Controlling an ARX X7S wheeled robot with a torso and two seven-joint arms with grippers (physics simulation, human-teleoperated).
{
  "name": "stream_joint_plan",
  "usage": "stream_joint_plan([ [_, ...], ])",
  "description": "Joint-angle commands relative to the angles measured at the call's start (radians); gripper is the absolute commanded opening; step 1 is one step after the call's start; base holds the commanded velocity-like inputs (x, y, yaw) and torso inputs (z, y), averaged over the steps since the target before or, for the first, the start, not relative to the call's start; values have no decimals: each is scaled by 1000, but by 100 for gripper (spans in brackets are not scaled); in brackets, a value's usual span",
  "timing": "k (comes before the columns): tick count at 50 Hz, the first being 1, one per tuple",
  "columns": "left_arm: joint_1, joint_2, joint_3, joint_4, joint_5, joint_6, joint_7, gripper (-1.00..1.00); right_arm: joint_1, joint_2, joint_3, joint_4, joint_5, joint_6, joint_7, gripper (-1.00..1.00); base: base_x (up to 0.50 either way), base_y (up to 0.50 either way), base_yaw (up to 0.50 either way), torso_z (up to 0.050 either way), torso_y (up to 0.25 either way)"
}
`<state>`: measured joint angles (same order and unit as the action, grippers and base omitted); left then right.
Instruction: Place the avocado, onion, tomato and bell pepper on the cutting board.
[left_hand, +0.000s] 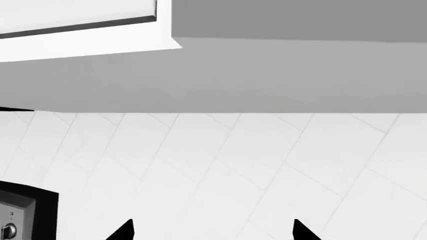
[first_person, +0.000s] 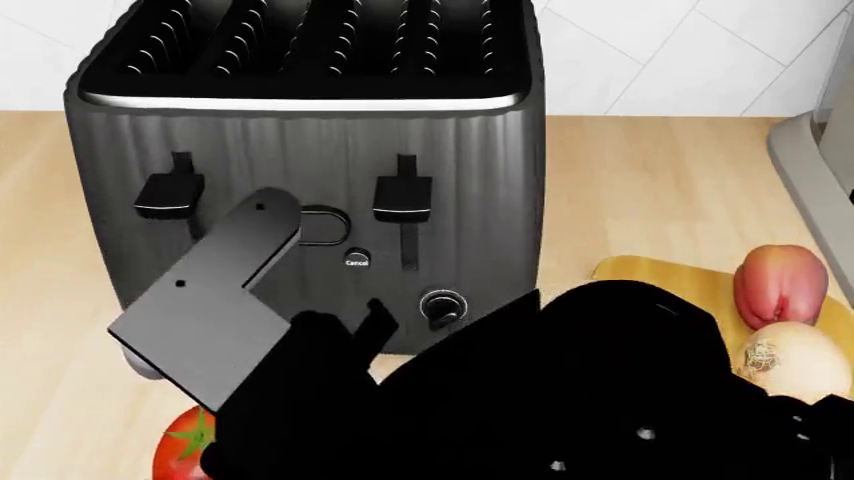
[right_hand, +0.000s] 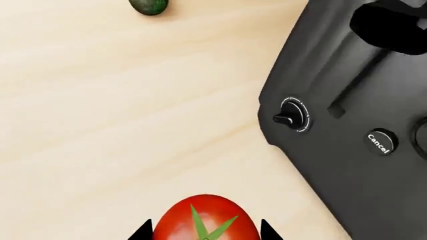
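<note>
Right gripper (right_hand: 205, 231) sits directly over the tomato (right_hand: 205, 219), fingertips straddling it on both sides. Jaws spread about the fruit's width; can't tell whether the pads touch yet, so I read this as lined up for a grasp, not gripping. Stem star faces the wrist camera, so the approach is top-down, sensible for a round glossy fruit that would roll if nudged sideways.

Tomato rests on the wooden counter (right_hand: 120, 115) just in front of the toaster (first_person: 307, 150) (in the head view the arm hides most of it).

Avocado (right_hand: 148, 6) lies further along the counter, well apart from the tomato, also not yet moved.

Bell pepper (first_person: 781, 283) and onion (first_person: 794, 362) already sit on the cutting board (first_person: 641, 275), side by side, right of the toaster. Judging by that, half done.

Left gripper (left_hand: 212, 231): tips wide apart, empty, facing the tiled wall (left_hand: 233, 165) — parked out of the way.
</note>
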<state>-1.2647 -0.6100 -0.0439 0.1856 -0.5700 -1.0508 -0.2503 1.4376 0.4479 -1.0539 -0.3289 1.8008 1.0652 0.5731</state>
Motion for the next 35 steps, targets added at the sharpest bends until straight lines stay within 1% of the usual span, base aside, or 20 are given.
stream_joint_plan([
  [1,5,2,0,6,-4,-3,-4,100,68,163,57,-178,248,-18,241,-100,0,0,0,0,0],
  [13,-1,3,7,10,-8,-7,-5,100,176,322,64,-256,439,-36,393,-100,0,0,0,0,0],
  [27,-1,4,7,16,-13,-11,-9,100,205,448,80,-281,493,-34,431,-100,0,0,0,0,0],
  [35,-5,3,10,9,-12,-7,-7,100,213,494,84,-284,502,-27,441,-100,0,0,0,0,0],
])
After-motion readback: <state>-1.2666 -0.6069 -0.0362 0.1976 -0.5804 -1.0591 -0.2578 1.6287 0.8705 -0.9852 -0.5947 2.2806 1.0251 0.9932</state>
